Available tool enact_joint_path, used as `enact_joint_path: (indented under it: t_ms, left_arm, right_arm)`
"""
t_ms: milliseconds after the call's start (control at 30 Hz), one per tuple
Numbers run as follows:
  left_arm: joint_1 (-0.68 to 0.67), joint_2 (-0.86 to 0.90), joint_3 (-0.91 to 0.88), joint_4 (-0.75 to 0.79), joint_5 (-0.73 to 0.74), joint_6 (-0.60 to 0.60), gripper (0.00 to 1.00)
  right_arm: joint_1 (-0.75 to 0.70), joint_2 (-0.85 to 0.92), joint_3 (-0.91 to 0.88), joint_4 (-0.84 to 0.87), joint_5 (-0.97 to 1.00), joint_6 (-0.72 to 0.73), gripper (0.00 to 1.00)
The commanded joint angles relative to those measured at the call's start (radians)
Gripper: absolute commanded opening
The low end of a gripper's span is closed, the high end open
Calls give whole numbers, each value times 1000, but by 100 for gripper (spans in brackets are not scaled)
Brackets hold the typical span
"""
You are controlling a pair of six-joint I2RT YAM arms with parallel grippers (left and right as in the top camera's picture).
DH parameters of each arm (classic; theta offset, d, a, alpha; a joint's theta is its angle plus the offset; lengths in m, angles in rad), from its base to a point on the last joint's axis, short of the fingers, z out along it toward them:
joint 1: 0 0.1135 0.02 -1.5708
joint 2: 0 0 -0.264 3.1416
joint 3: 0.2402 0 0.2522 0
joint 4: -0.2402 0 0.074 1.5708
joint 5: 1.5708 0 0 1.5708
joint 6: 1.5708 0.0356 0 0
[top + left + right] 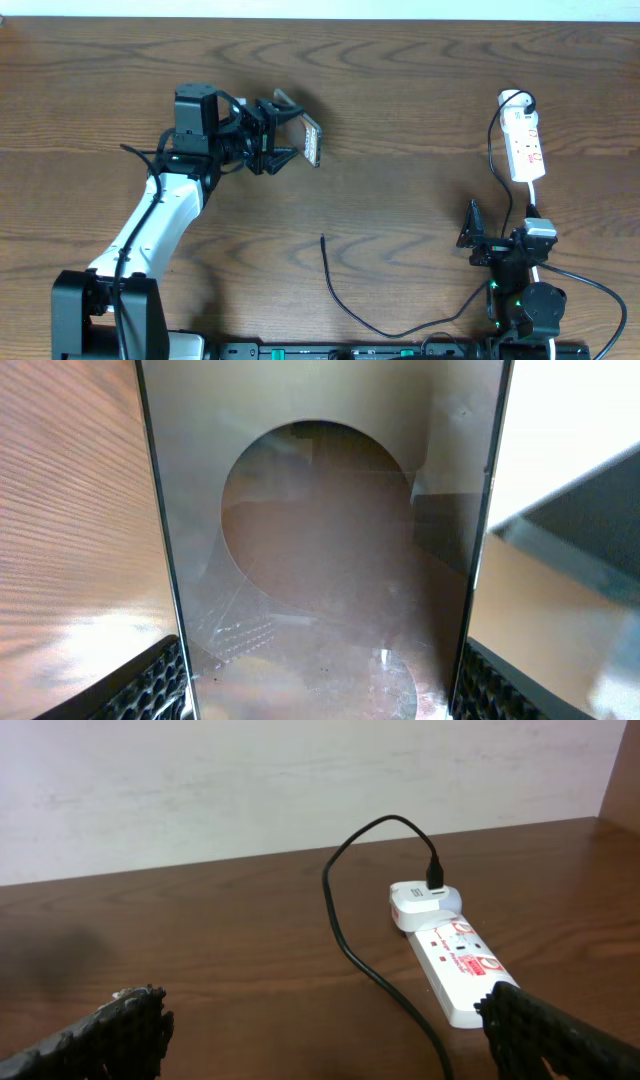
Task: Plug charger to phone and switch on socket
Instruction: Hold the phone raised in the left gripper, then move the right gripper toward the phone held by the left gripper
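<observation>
The phone (pixel 312 141) sits between the fingers of the left gripper (pixel 296 132), over the far left-centre of the counter (pixel 400 80). The jaws are closed partway onto its two long edges, so the grip is a wide one. From the left wrist the phone's glossy dark face fills the view, with a ribbed black pad (pixel 160 682) against each side edge. The glass mirrors a large round shape in brownish tones (no lettering can be read on it here). From overhead it looks tilted, with a broad face showing; it is held well clear of the wood.

The charger (pixel 340 292), a thin black cable, lies well apart from the phone. Its free tip rests on bare wood near the middle, and the cable curves toward the near edge and off to the right. Its other end is plugged into a white adapter (pixel 424 902) at the far end of the socket (pixel 456 960). The socket is a narrow white strip with small red marks (its print too small to read), on the right of the counter.

The right gripper (pixel 478 238) hovers near the strip's near end, jaws spread wide, holding nothing. The counter is dark, grained wood.
</observation>
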Motion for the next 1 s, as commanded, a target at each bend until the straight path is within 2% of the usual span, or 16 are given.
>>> enact_joint_path:
  t_ms: [0, 233, 733, 800, 967]
  left_arm:
    - [0, -16, 24, -35, -103, 93, 7]
    - [0, -15, 24, -97, -164, 132, 8]
    - [0, -14, 24, -103, -175, 166, 7]
    - [0, -14, 24, -134, -204, 166, 7]
    - [0, -14, 24, -194, -282, 195, 8]
  right_arm:
    - [10, -4, -2, -5, 5, 14, 99]
    - [10, -4, -2, 0, 55, 14, 99]
    - [10, -4, -2, -1, 36, 19, 99]
    - [10, -4, -2, 0, -4, 48, 99]
    - [10, -4, -2, 18, -77, 259, 99]
